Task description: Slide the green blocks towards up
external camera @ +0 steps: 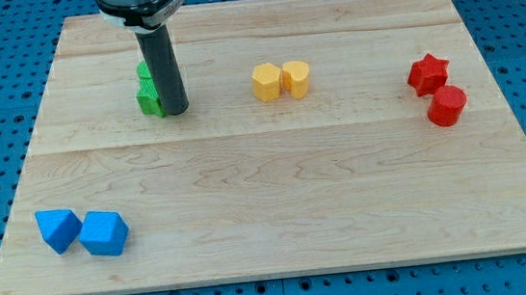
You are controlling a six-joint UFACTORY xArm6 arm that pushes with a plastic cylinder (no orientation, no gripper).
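Two green blocks stand close together at the board's upper left: one [149, 101] nearer the view's bottom, the other [144, 73] just above it. Both are partly hidden by my rod, so their shapes are unclear. My tip [175, 110] rests on the board right beside the lower green block, touching or nearly touching its right side.
A yellow hexagonal block [266, 82] and a yellow rounded block [296, 78] sit side by side at upper centre. A red star block [427, 74] and a red round block [448, 105] are at the right. Two blue blocks [58, 229] [105, 232] lie at lower left. The wooden board [276, 185] sits on a blue pegboard.
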